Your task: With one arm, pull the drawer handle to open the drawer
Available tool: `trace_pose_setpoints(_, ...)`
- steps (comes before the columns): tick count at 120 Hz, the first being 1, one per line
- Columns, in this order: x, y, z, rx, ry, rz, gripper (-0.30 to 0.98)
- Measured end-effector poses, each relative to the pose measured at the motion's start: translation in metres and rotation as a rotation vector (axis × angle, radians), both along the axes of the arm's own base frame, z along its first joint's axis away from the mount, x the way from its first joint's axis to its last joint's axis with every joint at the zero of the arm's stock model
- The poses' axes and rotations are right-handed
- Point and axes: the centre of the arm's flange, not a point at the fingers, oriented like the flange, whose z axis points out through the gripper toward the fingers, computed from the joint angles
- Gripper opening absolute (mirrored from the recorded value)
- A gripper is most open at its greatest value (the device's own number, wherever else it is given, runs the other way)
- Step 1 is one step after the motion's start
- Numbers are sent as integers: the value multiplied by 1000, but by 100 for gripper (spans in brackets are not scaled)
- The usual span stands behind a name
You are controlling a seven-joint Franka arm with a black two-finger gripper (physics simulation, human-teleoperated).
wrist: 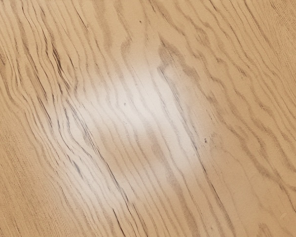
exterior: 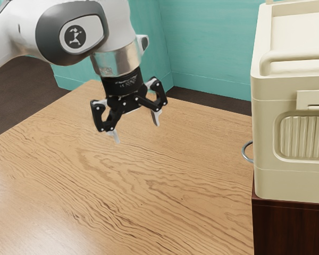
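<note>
While the black two-finger gripper (exterior: 136, 129) hangs wide, straddle the curved silver metal handle (exterior: 244, 152), probably the target. Grip, pull straight.

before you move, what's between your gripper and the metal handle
No object stands between my open gripper and the metal handle: in the exterior view, that stretch is bare wooden tabletop.
</note>
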Motion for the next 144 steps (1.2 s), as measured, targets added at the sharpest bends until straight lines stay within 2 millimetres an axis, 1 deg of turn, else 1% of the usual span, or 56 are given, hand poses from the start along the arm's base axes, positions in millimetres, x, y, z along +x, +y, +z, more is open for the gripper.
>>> trace_pose_setpoints(7,11,0,-7,-2,-15,-25,69)
trace_pose_setpoints(13,19,-6,-13,-5,-32,-64,69)
trace_pose_setpoints(19,23,-19,-16,-8,-51,-121,69)
trace_pose_setpoints(25,24,-38,-18,-10,-71,-186,69)
trace_pose_setpoints(32,22,-61,-26,-15,-88,-264,69)
trace_pose_setpoints(38,19,-76,-29,-22,-109,-320,69)
trace_pose_setpoints(47,8,-89,-32,-29,-139,-386,68)
trace_pose_setpoints(68,4,-119,-34,-49,-195,-521,68)
trace_pose_setpoints(78,6,-134,-40,-64,-204,-583,68)
trace_pose_setpoints(82,1,-136,-43,-69,-207,-603,68)
trace_pose_setpoints(87,-16,-133,-48,-69,-210,-622,68)
trace_pose_setpoints(90,-25,-123,-50,-66,-217,-617,68)
trace_pose_setpoints(92,-26,-107,-50,-63,-224,-597,67)
trace_pose_setpoints(97,-21,-54,-49,-50,-244,-512,67)
trace_pose_setpoints(99,-20,-37,-49,-46,-252,-487,67)
trace_pose_setpoints(102,-19,-21,-48,-41,-262,-466,68)
trace_pose_setpoints(105,-18,-13,-49,-38,-270,-459,68)
trace_pose_setpoints(110,-14,-7,-51,-35,-277,-461,68)
trace_pose_setpoints(118,-8,-5,-55,-32,-285,-477,68)
trace_pose_setpoints(131,23,-5,-62,-33,-295,-509,68)
trace_pose_setpoints(144,41,-2,-70,-32,-298,-533,68)
